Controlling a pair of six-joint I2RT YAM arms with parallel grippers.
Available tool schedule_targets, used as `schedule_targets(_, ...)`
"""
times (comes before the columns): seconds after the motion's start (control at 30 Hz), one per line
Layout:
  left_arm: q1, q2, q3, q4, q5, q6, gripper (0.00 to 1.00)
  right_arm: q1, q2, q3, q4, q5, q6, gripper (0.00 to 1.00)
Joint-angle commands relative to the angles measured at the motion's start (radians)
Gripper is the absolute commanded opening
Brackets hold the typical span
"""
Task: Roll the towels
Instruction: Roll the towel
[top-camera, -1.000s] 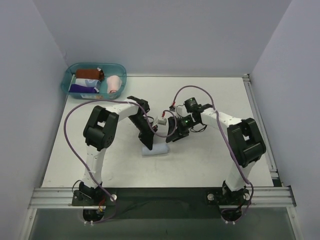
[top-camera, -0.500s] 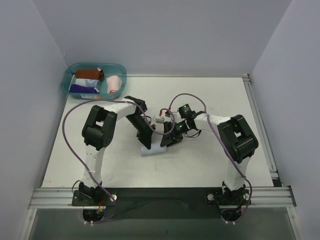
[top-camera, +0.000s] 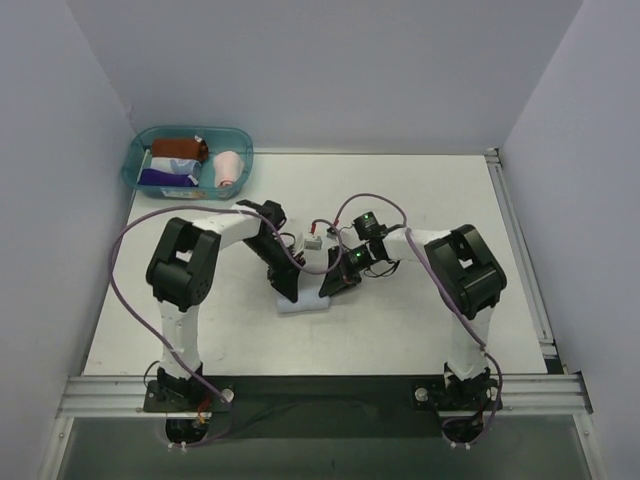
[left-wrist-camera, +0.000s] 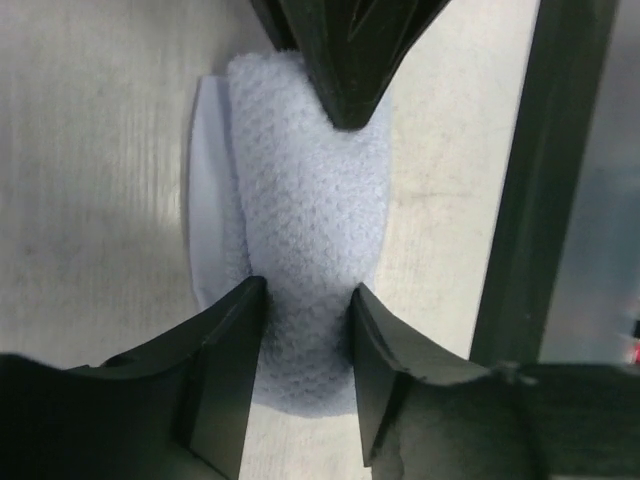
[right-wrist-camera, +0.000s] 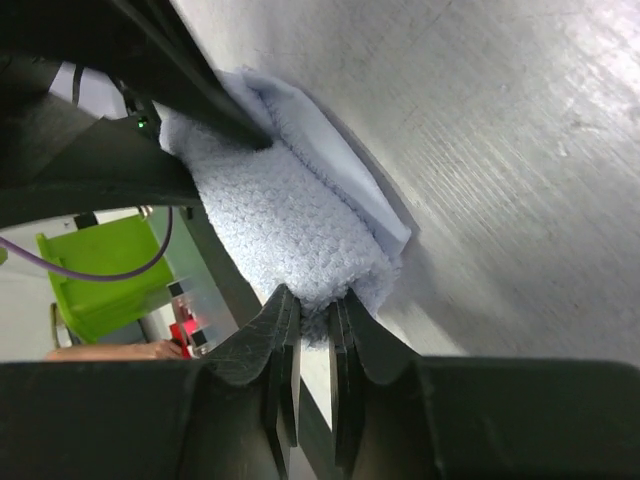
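A light blue towel (top-camera: 307, 304) lies rolled into a stubby cylinder on the table, between my two grippers. In the left wrist view the roll (left-wrist-camera: 310, 190) runs away from the camera, with a smooth pale flap (left-wrist-camera: 205, 210) along its left side. My left gripper (left-wrist-camera: 305, 335) straddles its near end, both fingers pressing into the pile. My right gripper (right-wrist-camera: 315, 320) is nearly closed, pinching a tuft at the other end of the roll (right-wrist-camera: 280, 210). A pale pink towel (top-camera: 228, 167) sits rolled in the tub.
The teal see-through tub (top-camera: 190, 133) stands at the back left corner and holds brown, purple and white rolls besides the pink one. Both arms lean inward over the table's middle, with purple cables looping above them. Walls close the sides and back.
My right gripper has moved left onto the roll's end and closed on it. The left arm has swung slightly left, its jaws a little wider, and the roll has slid left with it.
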Motion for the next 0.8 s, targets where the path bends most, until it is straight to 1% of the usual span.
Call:
schedule_targets(0.0, 0.036, -0.13, -0.13, 0.237, -0.158, -0.015, 0.51, 0.009, 0.047, 0.026, -0.094, 0.018, -0.022, 0.0)
schedule_targets(0.03, 0.039, -0.214, -0.161, 0.289, -0.175, -0.015, 0.53, 0.011, 0.048, 0.027, -0.099, 0.021, -0.022, 0.0)
schedule_targets(0.1, 0.037, -0.31, -0.229, 0.346, -0.23, -0.008, 0.56, 0.009, 0.057, 0.044, -0.126, 0.027, -0.021, 0.0)
schedule_targets(0.13, 0.034, -0.401, -0.287, 0.372, -0.246, 0.009, 0.61, 0.009, 0.063, 0.052, -0.137, 0.029, -0.019, 0.0)
schedule_targets(0.17, 0.028, -0.443, -0.319, 0.424, -0.261, 0.018, 0.63, 0.009, 0.083, 0.062, -0.161, 0.026, -0.013, 0.0)
schedule_targets(0.23, -0.012, -0.541, -0.385, 0.47, -0.307, 0.053, 0.67, 0.008, 0.111, 0.101, -0.189, 0.009, -0.004, 0.0)
schedule_targets(0.27, -0.039, -0.568, -0.405, 0.487, -0.378, 0.063, 0.67, 0.007, 0.137, 0.11, -0.215, 0.009, 0.004, 0.0)
schedule_targets(0.3, -0.112, -0.591, -0.427, 0.504, -0.422, 0.072, 0.68, 0.004, 0.145, 0.127, -0.22, 0.009, 0.011, 0.0)
schedule_targets(0.37, -0.179, -0.658, -0.514, 0.587, -0.535, 0.107, 0.69, -0.002, 0.175, 0.141, -0.23, -0.001, 0.036, 0.0)
schedule_targets(0.43, -0.264, -0.71, -0.578, 0.686, -0.595, 0.135, 0.72, -0.011, 0.192, 0.159, -0.235, -0.016, 0.048, 0.0)
schedule_targets(0.47, -0.294, -0.72, -0.624, 0.713, -0.639, 0.142, 0.73, -0.015, 0.204, 0.167, -0.241, -0.019, 0.054, 0.0)
schedule_targets(0.53, -0.34, -0.72, -0.651, 0.771, -0.667, 0.167, 0.74, -0.029, 0.217, 0.185, -0.244, -0.036, 0.065, 0.0)
schedule_targets(0.6, -0.355, -0.706, -0.68, 0.808, -0.7, 0.188, 0.74, -0.038, 0.24, 0.204, -0.257, -0.051, 0.071, 0.0)
schedule_targets(0.77, -0.386, -0.66, -0.74, 0.98, -0.781, 0.28, 0.74, -0.046, 0.28, 0.262, -0.312, -0.068, 0.048, 0.0)
